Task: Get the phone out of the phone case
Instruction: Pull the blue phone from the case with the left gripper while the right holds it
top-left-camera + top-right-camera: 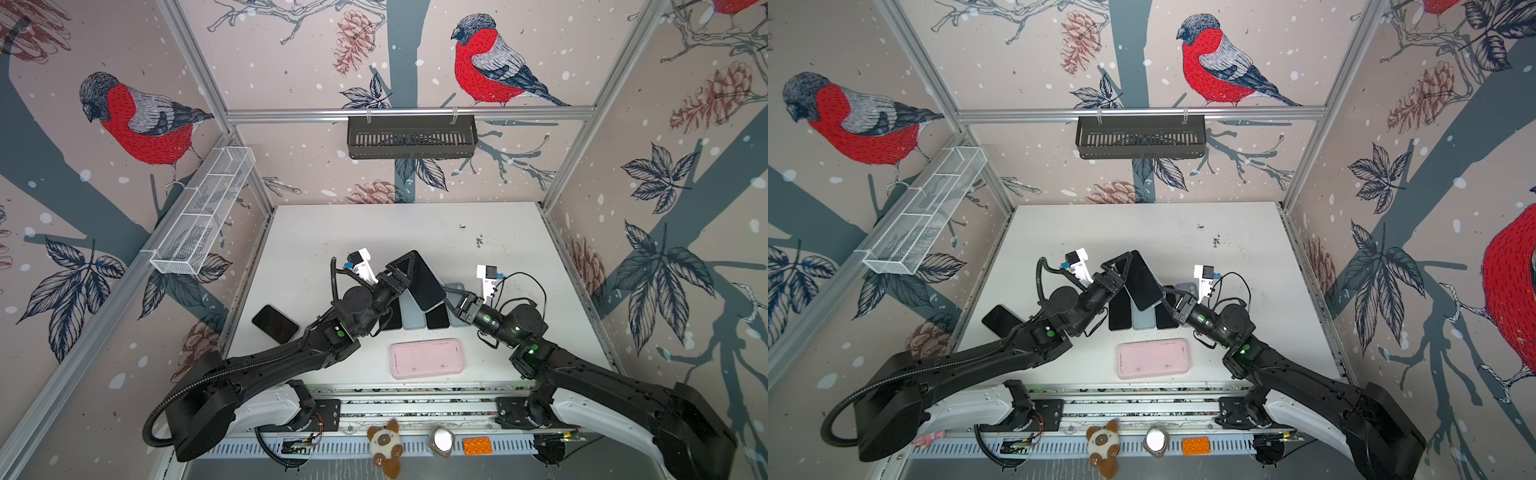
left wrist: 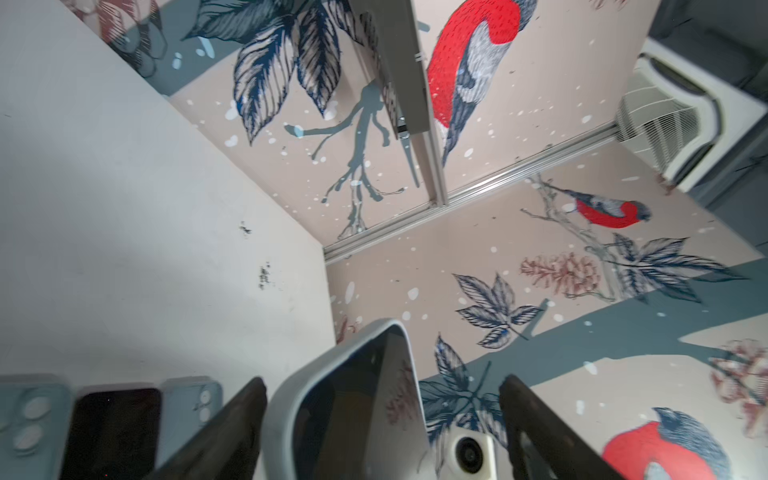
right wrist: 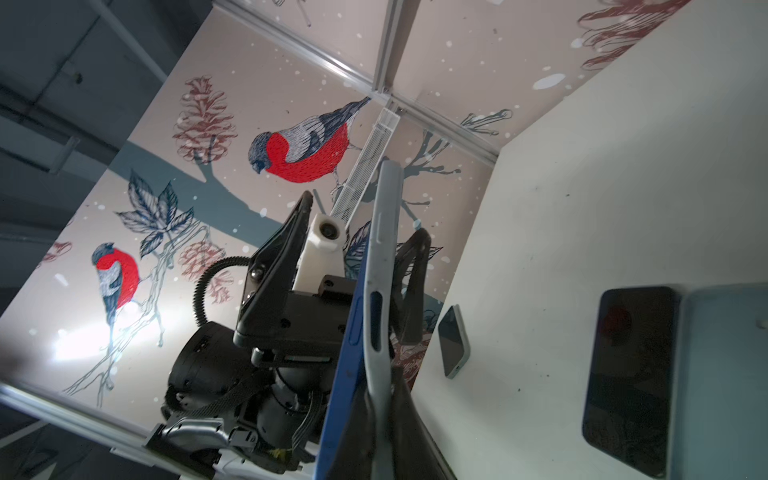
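Note:
The phone [image 1: 424,286] [image 1: 1144,286] is held tilted up above the middle of the table, dark screen up, inside a pale grey phone case [image 3: 384,232]. In the right wrist view the phone's blue edge [image 3: 345,365] stands slightly apart from the case rim. My right gripper [image 3: 382,419] [image 1: 449,291] is shut on the case's edge. My left gripper [image 2: 382,399] [image 1: 409,270] is open, its fingers [image 2: 232,424] on either side of the cased phone and clear of it.
A row of phones and pale blue cases [image 1: 415,322] lies on the table under the held phone. A black phone [image 1: 275,324] lies at the left, and a pink case [image 1: 427,358] near the front edge. A black basket [image 1: 411,137] and a white mesh basket [image 1: 203,212] hang on the walls.

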Robot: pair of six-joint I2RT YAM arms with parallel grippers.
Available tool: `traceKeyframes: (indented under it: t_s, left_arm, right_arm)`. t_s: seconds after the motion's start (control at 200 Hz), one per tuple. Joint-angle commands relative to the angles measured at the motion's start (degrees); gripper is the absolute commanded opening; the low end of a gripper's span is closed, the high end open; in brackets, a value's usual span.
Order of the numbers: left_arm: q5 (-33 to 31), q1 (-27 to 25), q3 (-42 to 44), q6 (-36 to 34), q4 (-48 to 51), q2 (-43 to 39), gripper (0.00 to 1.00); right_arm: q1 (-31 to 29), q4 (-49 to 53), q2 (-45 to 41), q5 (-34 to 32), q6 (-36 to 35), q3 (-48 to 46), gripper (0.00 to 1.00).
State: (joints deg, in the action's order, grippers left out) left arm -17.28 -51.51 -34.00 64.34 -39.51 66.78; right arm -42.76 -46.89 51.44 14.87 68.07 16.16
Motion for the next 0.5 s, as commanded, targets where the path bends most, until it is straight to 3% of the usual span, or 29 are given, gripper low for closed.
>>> traceKeyframes:
  t_s: [0.0,0.115,0.255,0.41,0.495]
  left_arm:
    - [-2.44,0.18,-1.52,-4.00,10.88,0.44,0.96]
    - [-3.82,-0.33,-1.82,-7.89,12.35,-0.83,0.98]
    - [-4.18,-4.61,-6.38,-19.37,14.98,-0.29,0.98]
    - [-7.55,-11.55,-17.05,-33.47,29.43,4.29,0.96]
    - [-9.87,-14.26,-20.79,-37.09,36.49,6.54,0.94]
  right_arm:
    - [3.21,6.73,-0.95,-0.93,2.88,0.21,0.00]
    - [6.13,8.23,-1.47,-0.11,4.34,-0.85,0.00]
    - [7.86,10.28,-1.95,-0.11,4.52,-0.70,0.00]
    - [8.55,11.88,-2.63,-0.10,4.18,-0.51,0.00]
    - [8.97,12.16,-3.09,-0.11,4.08,-0.86,0.00]
